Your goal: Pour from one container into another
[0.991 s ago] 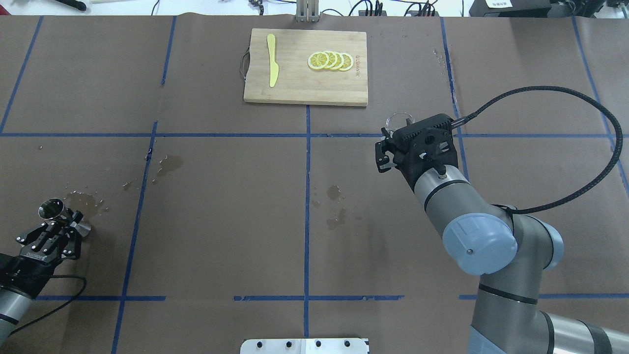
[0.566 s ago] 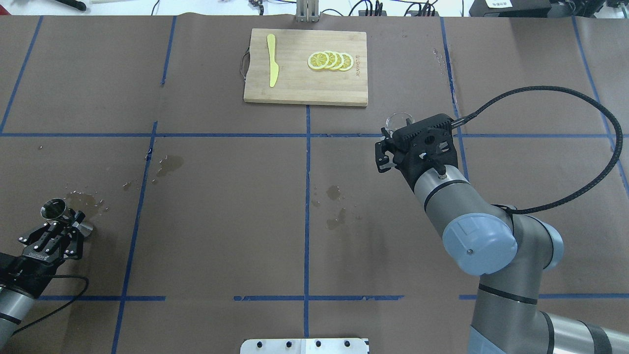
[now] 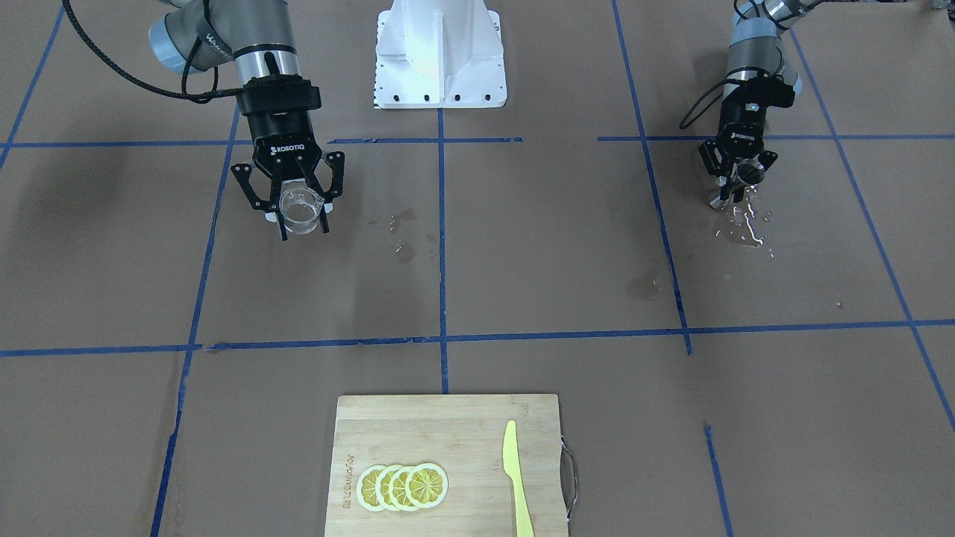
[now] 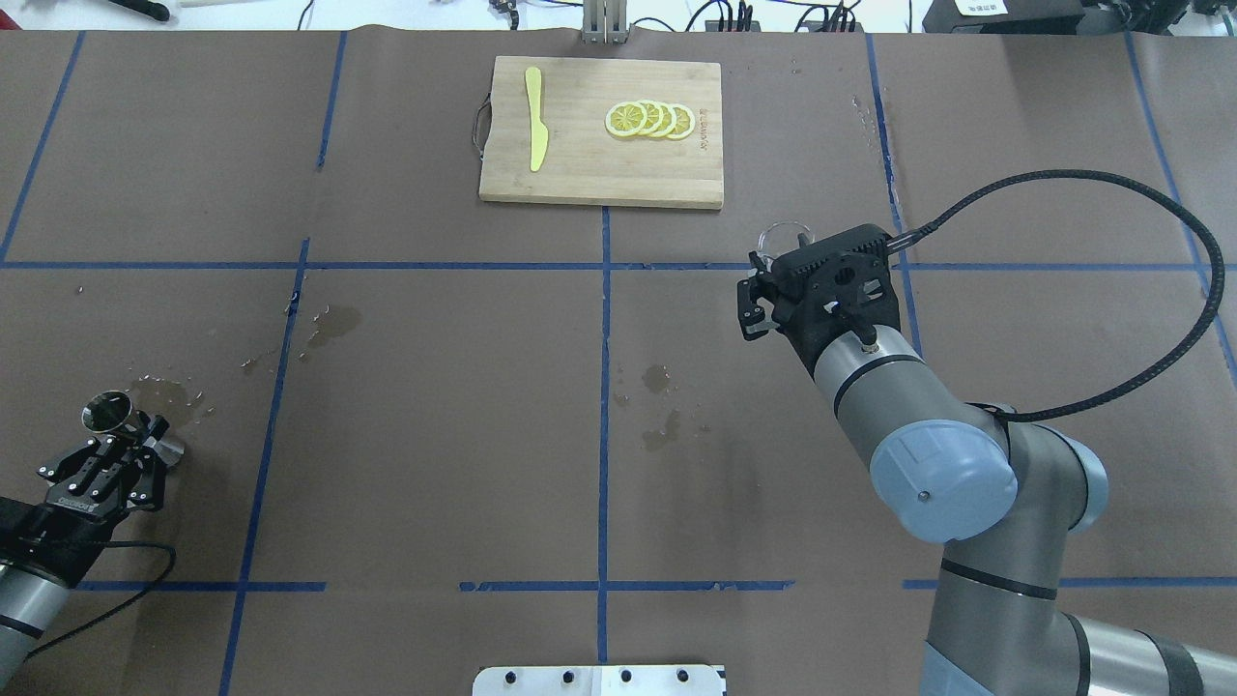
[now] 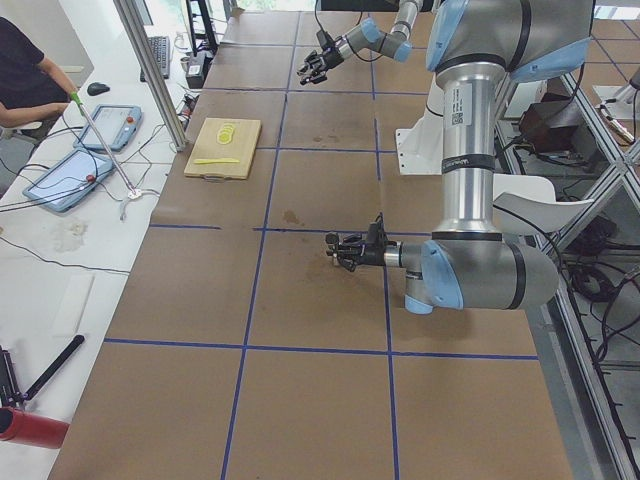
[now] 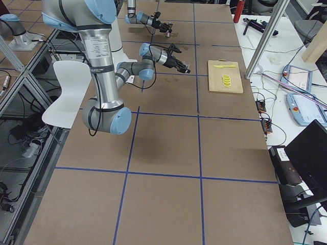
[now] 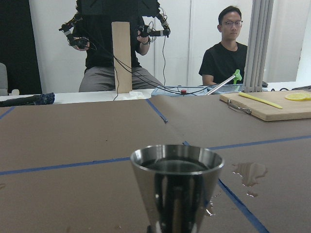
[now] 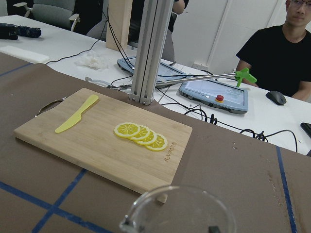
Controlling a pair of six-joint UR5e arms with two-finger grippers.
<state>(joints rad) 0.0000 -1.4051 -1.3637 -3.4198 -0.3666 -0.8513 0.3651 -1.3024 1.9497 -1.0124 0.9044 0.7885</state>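
Observation:
The silver jigger (image 4: pixel 108 411) stands upright on the table at the near left, dark liquid showing inside it in the left wrist view (image 7: pixel 177 189). My left gripper (image 4: pixel 133 438) sits just behind it, low over the table and closed, its fingers holding the jigger's waist. In the right half, the clear glass beaker (image 3: pixel 302 212) sits between the fingers of my right gripper (image 3: pixel 304 233), which is shut on its sides. Seen from overhead, only the beaker's rim (image 4: pixel 781 235) peeks past the wrist. Its rim fills the bottom of the right wrist view (image 8: pixel 180 208).
A wooden cutting board (image 4: pixel 599 179) lies at the far middle, with a yellow knife (image 4: pixel 534 121) and lemon slices (image 4: pixel 649 119) on it. Wet patches (image 4: pixel 174 394) mark the paper beside the jigger and near the table's centre (image 4: pixel 662 406). Operators sit beyond the far edge.
My left gripper has not moved and still holds the jigger. The jigger stays standing. The right arm and beaker have not moved.

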